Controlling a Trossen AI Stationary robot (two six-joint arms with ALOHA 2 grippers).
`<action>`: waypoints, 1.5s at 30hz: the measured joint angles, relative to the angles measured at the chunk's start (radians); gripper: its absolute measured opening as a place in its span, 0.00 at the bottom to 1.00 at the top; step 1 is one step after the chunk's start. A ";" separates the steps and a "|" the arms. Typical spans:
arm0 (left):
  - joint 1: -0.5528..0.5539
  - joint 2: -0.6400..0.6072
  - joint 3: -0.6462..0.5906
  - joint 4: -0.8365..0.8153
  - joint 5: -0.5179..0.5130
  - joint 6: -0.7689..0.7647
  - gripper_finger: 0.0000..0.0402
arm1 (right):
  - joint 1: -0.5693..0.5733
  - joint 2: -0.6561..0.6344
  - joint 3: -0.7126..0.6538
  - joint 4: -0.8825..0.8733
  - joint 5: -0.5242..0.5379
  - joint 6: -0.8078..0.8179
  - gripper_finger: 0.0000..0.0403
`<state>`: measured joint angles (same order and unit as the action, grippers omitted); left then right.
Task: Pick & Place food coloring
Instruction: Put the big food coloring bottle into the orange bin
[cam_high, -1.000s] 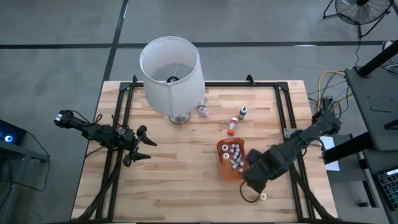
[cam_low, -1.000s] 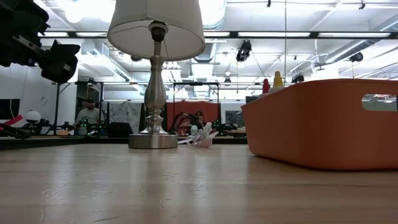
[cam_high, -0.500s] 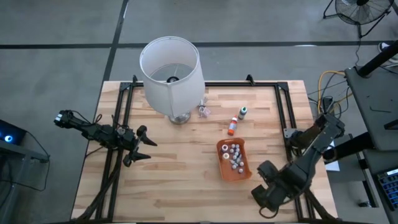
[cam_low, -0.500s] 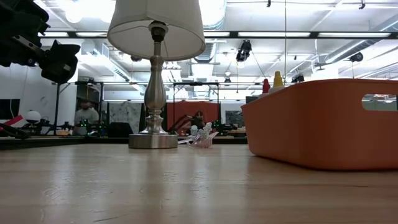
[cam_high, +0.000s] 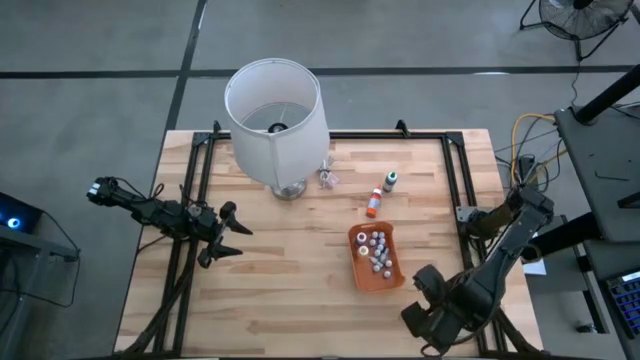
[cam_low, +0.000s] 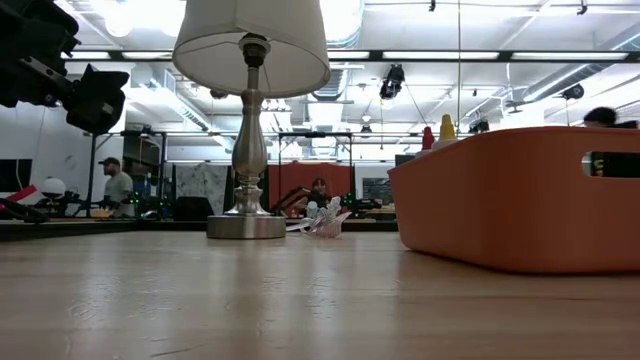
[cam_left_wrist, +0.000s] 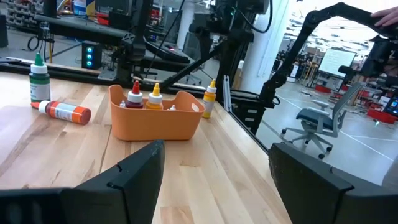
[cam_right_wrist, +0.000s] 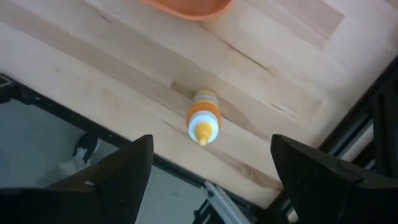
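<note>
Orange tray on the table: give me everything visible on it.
The orange oblong plastic tray is a smooth, opaque, rounded tub with a cut-out handle slot in its end wall, seen in the low view. It sits flat and upright on the wooden table, right of centre. Inside are two food coloring bottles, caps up, and many small silvery pieces; red and yellow tips show above the rim in the left wrist view. Nothing else touches it; neither end effector is on it.

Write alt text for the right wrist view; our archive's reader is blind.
A small yellow-capped food coloring bottle stands on the pale wooden table near its edge, seen from above between the open right gripper's dark fingers. The rim of an orange plastic tray shows beyond it.
</note>
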<state>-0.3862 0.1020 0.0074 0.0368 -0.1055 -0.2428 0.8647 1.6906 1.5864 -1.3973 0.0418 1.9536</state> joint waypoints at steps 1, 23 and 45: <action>0.000 0.000 0.000 0.000 0.000 0.000 0.64 | 0.004 0.014 0.000 0.002 0.003 -0.007 0.78; 0.000 0.000 0.000 0.000 0.000 0.000 0.64 | 0.056 0.144 -0.092 0.149 0.008 -0.128 0.74; 0.000 0.000 0.000 0.000 0.000 0.000 0.64 | 0.056 0.137 -0.169 0.236 0.003 -0.143 0.47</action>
<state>-0.3864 0.1019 0.0074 0.0368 -0.1059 -0.2428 0.9207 1.8278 1.4170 -1.1611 0.0446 1.8109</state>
